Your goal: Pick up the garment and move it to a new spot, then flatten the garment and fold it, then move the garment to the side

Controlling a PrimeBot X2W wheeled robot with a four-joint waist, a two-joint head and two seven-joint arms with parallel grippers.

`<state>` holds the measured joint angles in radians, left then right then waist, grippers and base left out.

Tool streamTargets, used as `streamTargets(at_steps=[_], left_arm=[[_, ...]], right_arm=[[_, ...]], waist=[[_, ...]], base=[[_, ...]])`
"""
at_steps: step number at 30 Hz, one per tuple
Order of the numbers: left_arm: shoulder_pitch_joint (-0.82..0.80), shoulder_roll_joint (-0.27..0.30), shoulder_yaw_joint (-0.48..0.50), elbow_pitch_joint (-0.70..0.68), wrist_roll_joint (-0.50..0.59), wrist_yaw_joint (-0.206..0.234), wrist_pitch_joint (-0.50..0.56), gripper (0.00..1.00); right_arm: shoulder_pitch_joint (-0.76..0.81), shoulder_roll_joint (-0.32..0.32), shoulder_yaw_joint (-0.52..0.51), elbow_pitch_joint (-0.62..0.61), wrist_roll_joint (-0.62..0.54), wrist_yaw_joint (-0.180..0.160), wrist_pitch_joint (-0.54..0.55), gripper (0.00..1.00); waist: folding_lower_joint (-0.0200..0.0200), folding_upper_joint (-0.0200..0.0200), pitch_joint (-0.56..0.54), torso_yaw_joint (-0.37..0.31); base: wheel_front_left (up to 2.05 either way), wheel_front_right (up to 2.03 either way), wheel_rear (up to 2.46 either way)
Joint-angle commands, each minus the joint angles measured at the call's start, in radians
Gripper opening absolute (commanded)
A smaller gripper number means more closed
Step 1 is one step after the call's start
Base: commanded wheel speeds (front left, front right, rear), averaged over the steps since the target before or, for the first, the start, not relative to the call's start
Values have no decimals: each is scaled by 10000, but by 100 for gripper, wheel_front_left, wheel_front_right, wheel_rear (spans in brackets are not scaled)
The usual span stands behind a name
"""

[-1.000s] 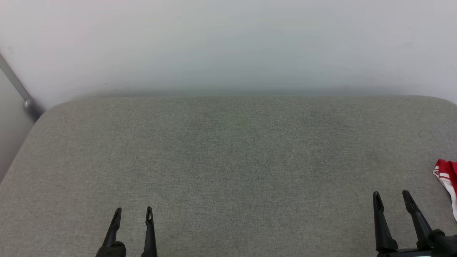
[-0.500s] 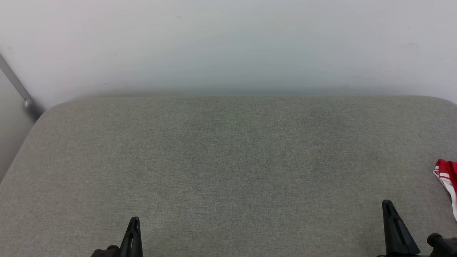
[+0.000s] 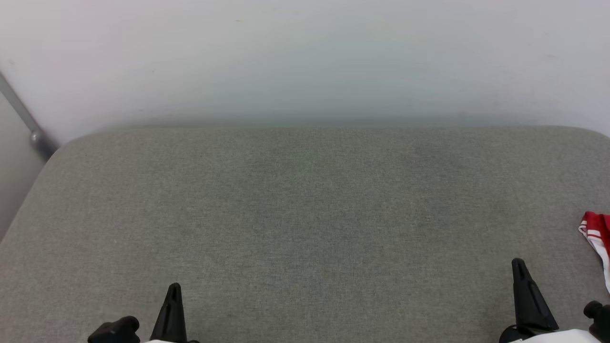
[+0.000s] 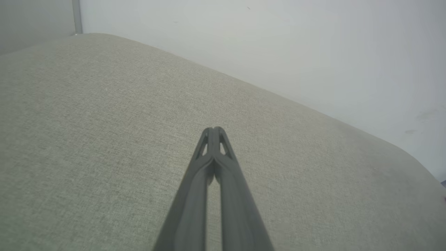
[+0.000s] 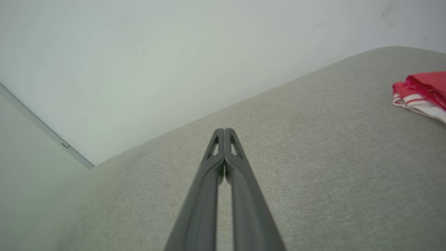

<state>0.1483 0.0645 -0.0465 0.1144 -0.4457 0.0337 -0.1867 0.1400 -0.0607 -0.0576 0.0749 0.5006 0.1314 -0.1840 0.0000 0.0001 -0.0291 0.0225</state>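
The garment (image 3: 598, 240), red with white striped trim, lies at the right edge of the grey cushioned surface (image 3: 305, 214), mostly cut off by the frame. In the right wrist view the garment (image 5: 423, 94) sits folded at the far right. My left gripper (image 3: 172, 291) is shut near the front edge at lower left, empty, far from the garment. My right gripper (image 3: 518, 267) is shut and empty at lower right, a short way left of the garment. The wrist views show the left gripper (image 4: 212, 129) and right gripper (image 5: 223, 131) with fingertips pressed together above bare cushion.
A white wall (image 3: 305, 62) rises directly behind the cushion. A grey metal bar (image 3: 24, 119) slants down at the far left, beside the cushion's rounded left corner. The cushion's broad middle is bare fabric.
Both grippers went from open to shut between one second ago and half a second ago, and sank slightly. The garment has not moved.
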Motion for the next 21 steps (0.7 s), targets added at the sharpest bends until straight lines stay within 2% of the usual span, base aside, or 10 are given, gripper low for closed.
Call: streamTargets(at_steps=[1,21], left_arm=[[-314,93,65,-79,-414,-91,55,0],[-952,177,290,288,-3690,-533,709,0]], right_arm=[[-306,-106,-1,-48,404,-2,53,0],[-926,-187,18,413,3507,-4,721,0]], waist=[[0,-1,4,-2],[0,-1,65,-45]], base=[[0,0,0],[0,0,0]])
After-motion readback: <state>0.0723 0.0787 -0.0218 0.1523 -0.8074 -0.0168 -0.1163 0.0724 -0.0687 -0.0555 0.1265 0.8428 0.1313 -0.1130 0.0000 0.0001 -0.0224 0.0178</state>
